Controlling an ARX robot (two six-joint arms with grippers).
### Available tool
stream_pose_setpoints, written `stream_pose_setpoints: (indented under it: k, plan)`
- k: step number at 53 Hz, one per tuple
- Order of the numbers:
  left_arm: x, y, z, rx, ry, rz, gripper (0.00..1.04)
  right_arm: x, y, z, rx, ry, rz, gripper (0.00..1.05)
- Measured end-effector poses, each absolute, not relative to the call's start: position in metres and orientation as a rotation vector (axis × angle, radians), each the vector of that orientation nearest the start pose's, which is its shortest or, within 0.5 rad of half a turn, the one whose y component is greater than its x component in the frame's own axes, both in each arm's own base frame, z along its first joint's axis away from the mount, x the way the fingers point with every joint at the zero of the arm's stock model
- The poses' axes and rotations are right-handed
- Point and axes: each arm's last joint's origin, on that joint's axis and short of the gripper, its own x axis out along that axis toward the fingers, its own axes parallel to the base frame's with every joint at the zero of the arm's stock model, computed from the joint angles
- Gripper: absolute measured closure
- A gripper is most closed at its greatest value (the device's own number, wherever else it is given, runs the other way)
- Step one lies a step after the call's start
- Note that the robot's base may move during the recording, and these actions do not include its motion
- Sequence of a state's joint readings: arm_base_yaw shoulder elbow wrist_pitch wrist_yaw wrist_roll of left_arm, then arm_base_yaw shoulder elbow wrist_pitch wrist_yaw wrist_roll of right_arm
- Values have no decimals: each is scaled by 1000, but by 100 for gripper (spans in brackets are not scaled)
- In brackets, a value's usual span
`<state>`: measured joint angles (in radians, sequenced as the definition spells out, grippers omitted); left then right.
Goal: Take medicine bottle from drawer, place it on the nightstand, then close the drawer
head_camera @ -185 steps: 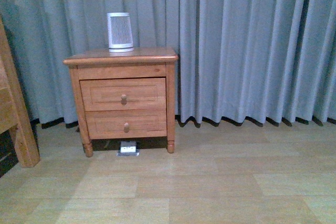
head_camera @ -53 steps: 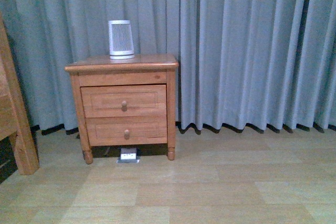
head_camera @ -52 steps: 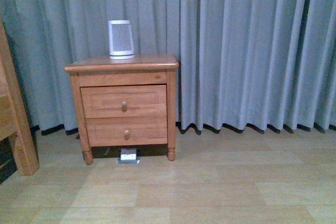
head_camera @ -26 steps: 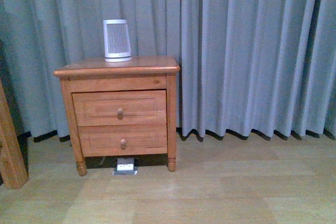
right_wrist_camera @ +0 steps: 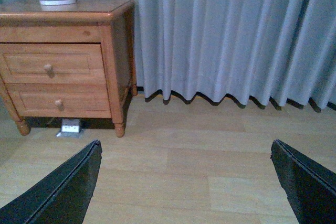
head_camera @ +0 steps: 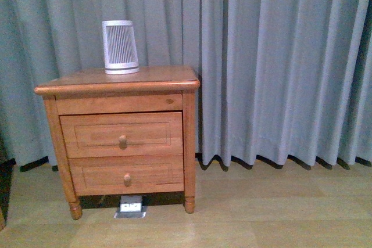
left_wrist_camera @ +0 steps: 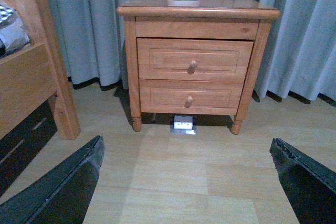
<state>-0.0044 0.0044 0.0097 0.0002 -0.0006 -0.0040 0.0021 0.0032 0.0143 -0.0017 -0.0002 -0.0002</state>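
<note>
The nightstand (head_camera: 116, 81) stands against the curtain, left of centre in the front view, and also shows in the left wrist view (left_wrist_camera: 197, 11) and the right wrist view (right_wrist_camera: 63, 14). Its upper drawer (head_camera: 93, 135) is shut, round knob (head_camera: 122, 140) facing me. The medicine bottle is hidden. My left gripper (left_wrist_camera: 185, 141) hangs open over bare floor, well short of the nightstand. My right gripper (right_wrist_camera: 185, 143) is open too, over the floor off to the nightstand's right. Neither gripper shows in the front view.
A white ribbed tapered device (head_camera: 120, 47) stands on the nightstand's top. The lower drawer (head_camera: 93, 175) is shut. A floor socket box (head_camera: 130, 206) lies under the nightstand. A wooden bed frame (left_wrist_camera: 37, 77) stands to its left. Grey curtain (head_camera: 279, 62) covers the back.
The front camera has come closer: the nightstand now looks larger and sits lower in the picture, and the bed frame has left the front view. Both drawers stay shut.
</note>
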Motion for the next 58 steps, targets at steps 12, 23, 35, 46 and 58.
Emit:
stream_pose_setpoints:
  k: [12,23,35,46,58]
  plan:
    - [97,0,167,-4,-6,-4,7,97,0,168,0,-9,3,7]
    - [97,0,167,-4,-6,-5,7,97,0,168,0,-9,2,7]
    - [97,0,166,-4,-5,-4,7,97,0,168,0,-9,2,7]
    - [98,-1,165,-52,176,122,7,97,0,168,0,-9,2,7]
    - [118,0,162,-120,288,158,7,97,0,168,0,-9,2,7]
